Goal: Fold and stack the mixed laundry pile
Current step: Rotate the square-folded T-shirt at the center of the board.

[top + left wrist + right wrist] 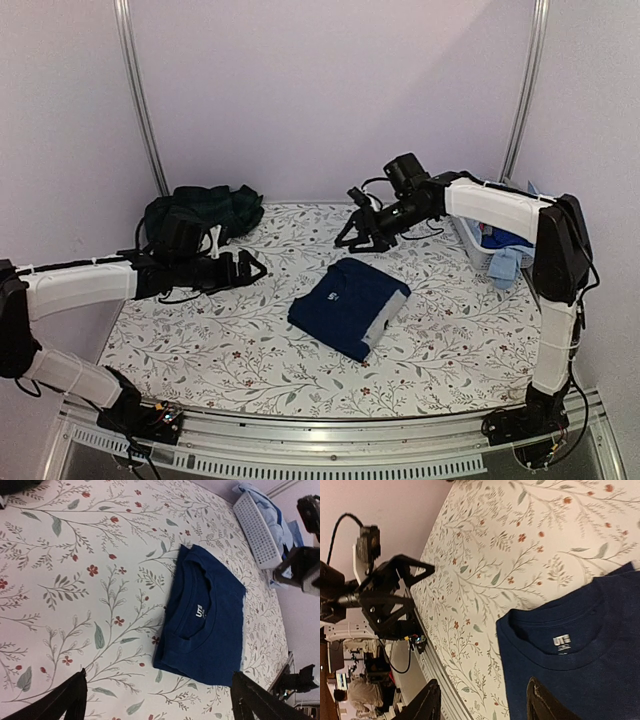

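Note:
A folded navy blue T-shirt (348, 305) lies in the middle of the floral sheet, collar and label up, with a light grey layer (396, 316) showing under its right edge. My right gripper (360, 236) hovers just behind it, open and holding nothing. In the right wrist view the right gripper (480, 707) has one finger over the T-shirt (580, 655). My left gripper (246, 268) stands wide open to the left of the shirt, apart from it. The left wrist view looks past the left gripper (160, 700) at the T-shirt (205, 615). A dark green plaid heap (205, 210) sits at the back left.
A white slatted basket (476, 252) with light blue garments (503, 262) stands at the right edge, also seen as the basket (257, 530) in the left wrist view. Metal posts rise at both back corners. A rail (330, 440) runs along the near edge.

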`<action>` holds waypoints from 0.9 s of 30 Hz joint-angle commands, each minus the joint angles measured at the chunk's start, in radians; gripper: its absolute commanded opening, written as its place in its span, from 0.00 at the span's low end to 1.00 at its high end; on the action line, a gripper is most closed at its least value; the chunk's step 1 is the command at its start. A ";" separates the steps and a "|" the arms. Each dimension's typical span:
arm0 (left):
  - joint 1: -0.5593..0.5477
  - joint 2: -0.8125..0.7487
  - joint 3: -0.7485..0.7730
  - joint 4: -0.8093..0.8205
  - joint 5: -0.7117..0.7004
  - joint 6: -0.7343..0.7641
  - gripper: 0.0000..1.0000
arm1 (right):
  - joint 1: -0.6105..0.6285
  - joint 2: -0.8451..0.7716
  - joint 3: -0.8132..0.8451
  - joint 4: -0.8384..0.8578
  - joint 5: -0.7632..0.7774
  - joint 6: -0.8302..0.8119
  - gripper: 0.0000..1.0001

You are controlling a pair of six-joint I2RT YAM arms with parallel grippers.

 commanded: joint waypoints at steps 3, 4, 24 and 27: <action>-0.126 0.128 -0.004 0.166 0.206 -0.027 0.98 | -0.148 -0.019 -0.163 0.033 0.094 -0.101 0.55; -0.147 0.169 0.017 0.158 0.214 -0.021 0.95 | -0.149 -0.009 -0.175 0.029 0.092 -0.112 0.53; -0.132 0.693 0.356 -0.058 0.192 0.043 0.43 | -0.082 -0.097 -0.613 0.075 0.024 -0.141 0.48; -0.074 0.759 0.447 -0.089 0.188 0.088 0.43 | -0.014 -0.151 -0.653 0.107 -0.086 -0.093 0.50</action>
